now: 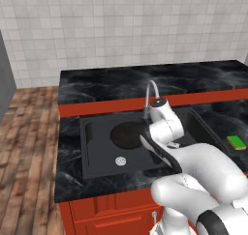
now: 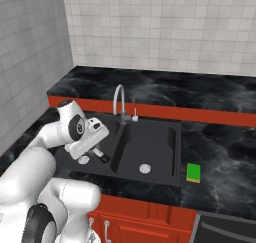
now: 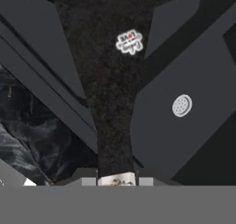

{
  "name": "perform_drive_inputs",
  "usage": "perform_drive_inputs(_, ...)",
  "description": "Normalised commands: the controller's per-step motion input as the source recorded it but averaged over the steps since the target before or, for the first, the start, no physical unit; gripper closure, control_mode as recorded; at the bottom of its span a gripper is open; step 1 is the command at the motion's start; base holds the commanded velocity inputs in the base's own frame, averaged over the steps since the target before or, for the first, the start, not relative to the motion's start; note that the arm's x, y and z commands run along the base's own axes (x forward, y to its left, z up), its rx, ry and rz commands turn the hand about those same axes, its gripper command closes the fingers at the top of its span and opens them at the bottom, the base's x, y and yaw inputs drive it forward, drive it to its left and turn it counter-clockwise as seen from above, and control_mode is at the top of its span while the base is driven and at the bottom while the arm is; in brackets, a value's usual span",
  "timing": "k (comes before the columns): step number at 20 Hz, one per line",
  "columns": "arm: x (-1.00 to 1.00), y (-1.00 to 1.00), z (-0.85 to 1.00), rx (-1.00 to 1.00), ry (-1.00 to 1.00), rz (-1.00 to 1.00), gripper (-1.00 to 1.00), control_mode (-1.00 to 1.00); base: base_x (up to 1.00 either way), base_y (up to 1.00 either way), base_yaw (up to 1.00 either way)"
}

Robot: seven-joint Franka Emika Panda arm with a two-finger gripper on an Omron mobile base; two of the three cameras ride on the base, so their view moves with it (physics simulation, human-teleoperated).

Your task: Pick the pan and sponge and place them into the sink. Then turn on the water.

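The black pan (image 1: pixel 127 134) is held at the left basin of the black sink (image 1: pixel 87 147), near its back wall. My gripper (image 1: pixel 144 139) is shut on the pan's handle. In the hand view the dark handle (image 3: pixel 113 103) runs up from between my fingertips (image 3: pixel 87 181), with its pale band pinched in my gripper (image 3: pixel 117 179). Whether the pan touches the basin floor I cannot tell. The yellow and green sponge (image 1: pixel 237 142) (image 2: pixel 193 172) lies on the counter right of the sink (image 2: pixel 150 137). No water runs from the silver faucet (image 1: pixel 151 91) (image 2: pixel 119 100).
A round silver drain (image 1: pixel 120 161) (image 3: pixel 182 105) sits in the left basin floor, and another drain (image 2: pixel 145 168) in the right basin. The faucet's small lever (image 2: pixel 134 114) stands beside its base. Black marble counter (image 1: pixel 111 81) surrounds the sink, with a tiled wall behind.
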Motion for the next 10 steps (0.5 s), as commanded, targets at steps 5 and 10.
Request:
perform_drive_inputs(5,0.54,0.27,-0.05,0.0,0.08,0.0,1.0,-1.0,0.0,0.0,0.0)
perform_drive_inputs(10,0.55,0.2,-0.11,0.0,0.07,0.0,1.0,-1.0,0.0,0.0,0.0)
